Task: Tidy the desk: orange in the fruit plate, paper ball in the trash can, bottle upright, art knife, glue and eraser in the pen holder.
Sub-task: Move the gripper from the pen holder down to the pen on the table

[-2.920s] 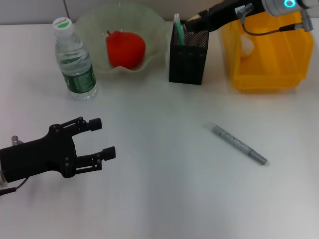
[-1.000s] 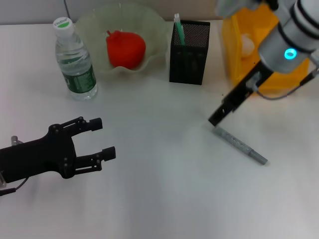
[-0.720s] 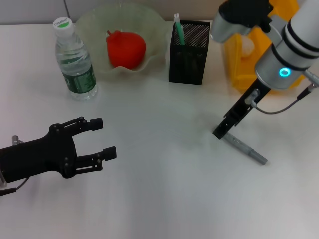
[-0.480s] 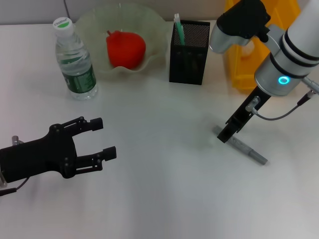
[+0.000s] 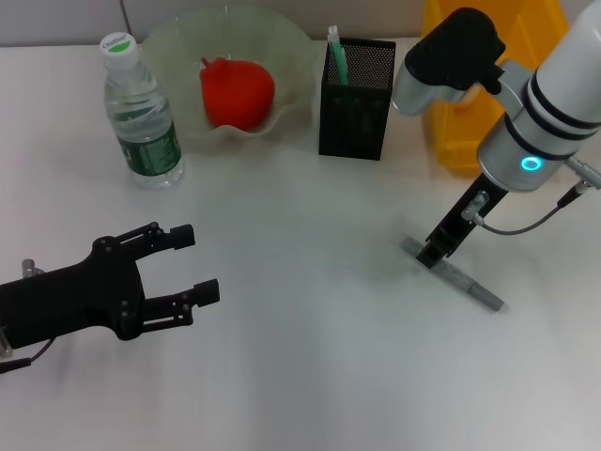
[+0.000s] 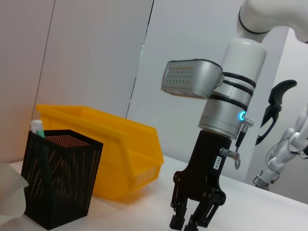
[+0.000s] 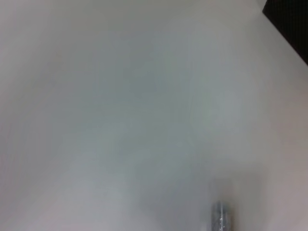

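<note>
R hand (image 5: 434,256) hides part of knife (image 5: 467,283).

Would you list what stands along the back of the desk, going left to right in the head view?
bottle → fruit plate holding the orange → pen holder → trash can

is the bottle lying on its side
No, in the head view the bottle stands upright on the table, cap on top, beside the fruit plate that holds the orange.
</note>
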